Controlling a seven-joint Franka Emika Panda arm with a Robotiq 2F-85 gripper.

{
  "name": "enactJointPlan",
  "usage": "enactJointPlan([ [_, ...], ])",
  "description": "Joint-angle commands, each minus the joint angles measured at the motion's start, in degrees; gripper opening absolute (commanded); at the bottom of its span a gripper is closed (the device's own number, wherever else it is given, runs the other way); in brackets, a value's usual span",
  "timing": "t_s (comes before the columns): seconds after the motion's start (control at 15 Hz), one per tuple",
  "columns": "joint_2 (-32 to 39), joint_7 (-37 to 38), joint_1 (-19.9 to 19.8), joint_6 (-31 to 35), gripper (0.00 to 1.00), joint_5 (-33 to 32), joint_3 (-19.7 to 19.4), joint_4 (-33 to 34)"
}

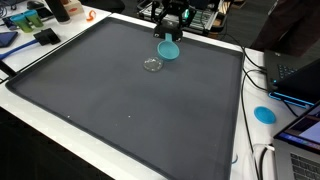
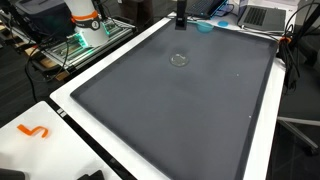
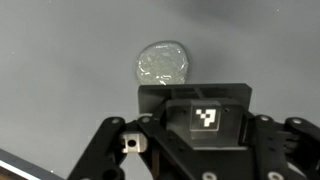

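Your gripper hangs over the far edge of the dark mat, fingers pointing down. In the wrist view only its black body and a square black-and-white tag show. The fingers are out of sight there and too small in both exterior views, so you cannot tell how wide the jaws stand.

Nearest thing: a blue scoop.
- In an exterior view it sits right under your gripper.
- In an exterior view it looks off to one side of the gripper, but it is held above the mat.
- Your fingers hold it by its handle.
- Its cup is roundish, with a clear long axis along the handle. Which way its mouth faces cannot be made out.

Next: a clear round dish.
- It lies flat on the mat, ahead of the gripper in the wrist view and apart from it.
- In both exterior views it lies on the mat, near the scoop but not touching it.
- It is close to circular, so it points no way in particular.

Off the mat:
- A flat blue disc lies on the white table border.
- An orange piece lies at a table corner.
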Motion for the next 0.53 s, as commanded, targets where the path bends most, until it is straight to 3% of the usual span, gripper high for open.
enactJointPlan([
  [0.0,2.12,3.5,0.36,-0.55,0.31,-2.25,-0.49,3.01],
  [0.47,2.82,3.42,-0.11,-1.25,0.31,-0.39,-2.0,6.36],
])
